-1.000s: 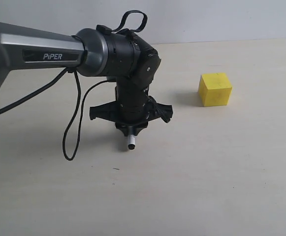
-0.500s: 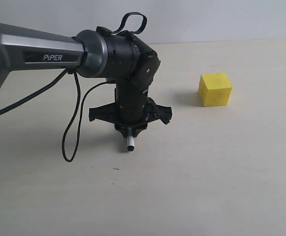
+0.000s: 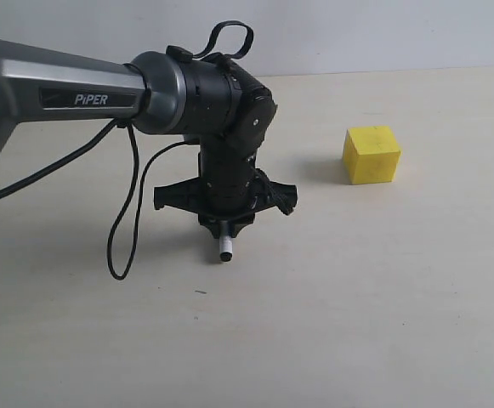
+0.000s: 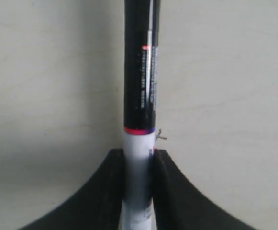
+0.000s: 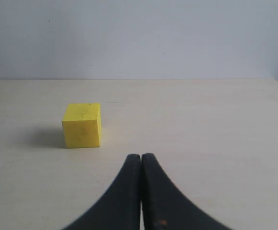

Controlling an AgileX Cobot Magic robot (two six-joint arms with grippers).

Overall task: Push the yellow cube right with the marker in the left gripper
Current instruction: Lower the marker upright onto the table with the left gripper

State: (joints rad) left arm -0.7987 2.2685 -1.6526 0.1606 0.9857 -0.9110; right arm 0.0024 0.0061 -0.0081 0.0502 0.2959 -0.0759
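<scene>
In the exterior view my left gripper (image 3: 226, 228) points down at the table, left of centre, shut on the marker (image 3: 226, 247), whose white and black end pokes out below the jaws. The left wrist view shows the marker (image 4: 139, 96) running from the jaws down towards the table, black cap far, white barrel clamped in the left gripper (image 4: 139, 158). The yellow cube (image 3: 371, 154) sits on the table well to the right of the marker, apart from it. In the right wrist view the yellow cube (image 5: 82, 125) lies ahead of my right gripper (image 5: 141, 158), which is shut and empty.
The grey-and-black arm lettered "PiPER" (image 3: 76, 93) reaches in from the left, with a loose black cable (image 3: 127, 212) hanging to the beige table (image 3: 357, 297). A pale wall (image 3: 357, 34) closes the table's far side.
</scene>
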